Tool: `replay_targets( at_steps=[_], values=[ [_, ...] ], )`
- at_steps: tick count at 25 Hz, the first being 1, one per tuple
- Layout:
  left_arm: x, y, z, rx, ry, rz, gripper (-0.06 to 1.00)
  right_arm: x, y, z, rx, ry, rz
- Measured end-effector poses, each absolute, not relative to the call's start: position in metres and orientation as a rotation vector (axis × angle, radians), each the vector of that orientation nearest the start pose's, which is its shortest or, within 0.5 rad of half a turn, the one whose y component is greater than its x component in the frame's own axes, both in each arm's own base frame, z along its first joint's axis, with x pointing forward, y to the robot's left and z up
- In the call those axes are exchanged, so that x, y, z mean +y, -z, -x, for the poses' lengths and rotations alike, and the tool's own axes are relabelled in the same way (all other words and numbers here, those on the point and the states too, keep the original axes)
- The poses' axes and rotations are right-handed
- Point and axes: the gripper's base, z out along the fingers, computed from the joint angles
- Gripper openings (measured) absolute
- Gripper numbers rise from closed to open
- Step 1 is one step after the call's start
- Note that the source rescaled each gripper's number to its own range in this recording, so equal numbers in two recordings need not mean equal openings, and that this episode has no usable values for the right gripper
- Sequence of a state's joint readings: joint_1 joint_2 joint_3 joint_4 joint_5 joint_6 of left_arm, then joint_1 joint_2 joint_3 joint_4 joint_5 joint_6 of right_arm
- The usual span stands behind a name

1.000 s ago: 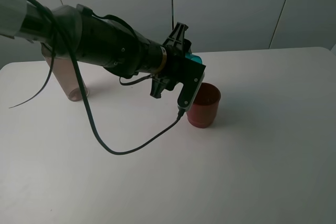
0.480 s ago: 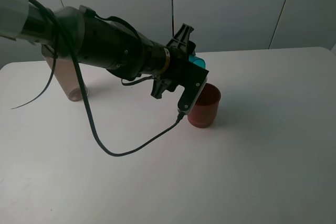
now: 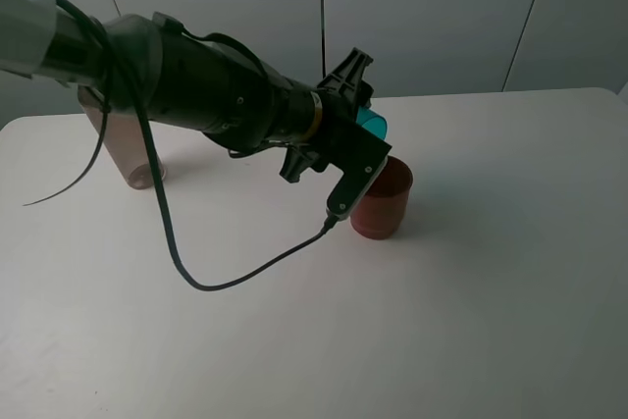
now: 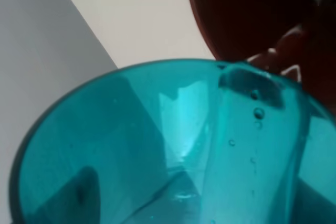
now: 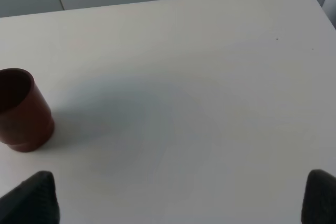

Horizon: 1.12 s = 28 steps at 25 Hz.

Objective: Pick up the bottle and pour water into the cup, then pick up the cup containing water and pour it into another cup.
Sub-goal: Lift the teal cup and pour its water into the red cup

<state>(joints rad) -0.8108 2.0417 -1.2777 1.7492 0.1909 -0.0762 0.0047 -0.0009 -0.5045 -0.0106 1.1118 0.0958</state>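
My left gripper is shut on the teal cup and holds it tilted over the rim of the dark red cup, which stands upright on the white table. In the left wrist view the teal cup fills the frame, with water running along its wall toward the red cup. The brownish bottle stands at the far left, partly hidden behind the left arm. My right gripper shows only as two dark fingertips spread wide apart and empty; the red cup is off to their side.
A black cable hangs from the left arm and loops over the table in front of the red cup. Grey wall panels stand behind the table's far edge.
The left gripper has rotated and shifted slightly right, tipping the teal cup further over the red cup. The bottle and red cup have not moved.
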Motion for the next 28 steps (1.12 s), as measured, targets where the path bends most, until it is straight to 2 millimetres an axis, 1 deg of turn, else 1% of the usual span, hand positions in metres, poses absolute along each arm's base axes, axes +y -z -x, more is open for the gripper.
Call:
replay_targets(
  at_steps=[12,28],
  values=[
    [-0.3102,-0.1642,-0.3172,0.738,-0.747,-2.179,0.15,-0.0009,-0.2744,0.0077,2.088,-0.048,-0.096],
    [-0.3112,-0.1643,-0.3162,0.707,-0.764,-2.193,0.15,-0.0009,-0.2744,0.0077,2.088,-0.048,-0.096]
  ],
)
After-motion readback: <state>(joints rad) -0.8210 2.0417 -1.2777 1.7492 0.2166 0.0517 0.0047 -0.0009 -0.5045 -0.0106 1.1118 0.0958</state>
